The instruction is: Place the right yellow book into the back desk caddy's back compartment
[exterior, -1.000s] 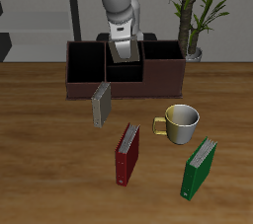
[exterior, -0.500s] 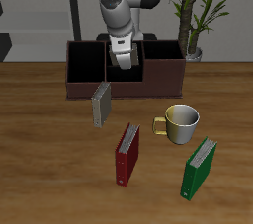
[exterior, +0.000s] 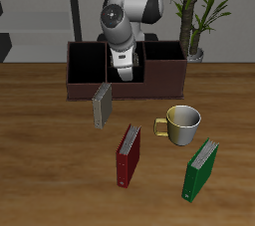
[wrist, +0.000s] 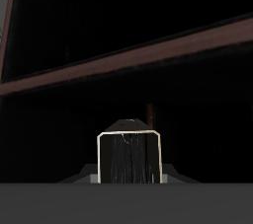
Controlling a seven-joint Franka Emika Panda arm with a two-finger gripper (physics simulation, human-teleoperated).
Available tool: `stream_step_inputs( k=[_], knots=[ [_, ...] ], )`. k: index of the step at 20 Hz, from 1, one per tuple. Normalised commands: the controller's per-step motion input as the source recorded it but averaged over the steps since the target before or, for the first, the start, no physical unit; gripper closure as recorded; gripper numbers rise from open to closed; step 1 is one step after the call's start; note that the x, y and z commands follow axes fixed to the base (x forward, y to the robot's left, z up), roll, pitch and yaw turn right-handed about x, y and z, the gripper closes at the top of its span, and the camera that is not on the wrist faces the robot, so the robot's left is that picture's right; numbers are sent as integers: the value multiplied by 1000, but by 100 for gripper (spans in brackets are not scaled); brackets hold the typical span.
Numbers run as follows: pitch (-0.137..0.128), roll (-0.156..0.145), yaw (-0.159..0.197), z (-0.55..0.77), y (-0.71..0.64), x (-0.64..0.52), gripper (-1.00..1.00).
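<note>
The back desk caddy (exterior: 88, 87) is a long dark reddish-brown box with a black interior, standing at the back of the table. My gripper (exterior: 124, 73) is lowered into its split middle section, at the back compartment (exterior: 113, 53). In the wrist view a thin book with pale edges (wrist: 128, 157) sits end-on between my fingers; this is the right yellow book. Above it is black caddy interior crossed by a reddish-brown wall (wrist: 128, 60). In the exterior view the held book is mostly hidden by the gripper and the caddy. The other yellow book (exterior: 101, 106) stands on the table before the caddy.
A red book (exterior: 127, 154) and a green book (exterior: 200, 169) stand nearer the table's front edge. A yellow mug (exterior: 182, 123) sits between them and the caddy. A potted plant (exterior: 195, 11) stands beside the caddy's end.
My gripper has moved down into the caddy's middle section, and the arm has bent lower. The books and mug on the table have not moved.
</note>
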Motion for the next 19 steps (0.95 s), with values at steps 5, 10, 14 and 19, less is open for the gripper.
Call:
stream_step_inputs(
  k=[5, 10, 14, 19],
  knots=[
    [66, 1, -57, -69, 50, -31, -100],
    [13, 10, -53, 45, 2, 3, -100],
    [0, 16, -37, 95, 4, 37, -100],
    [-45, 17, -69, 192, 1, 73, -100]
  ],
)
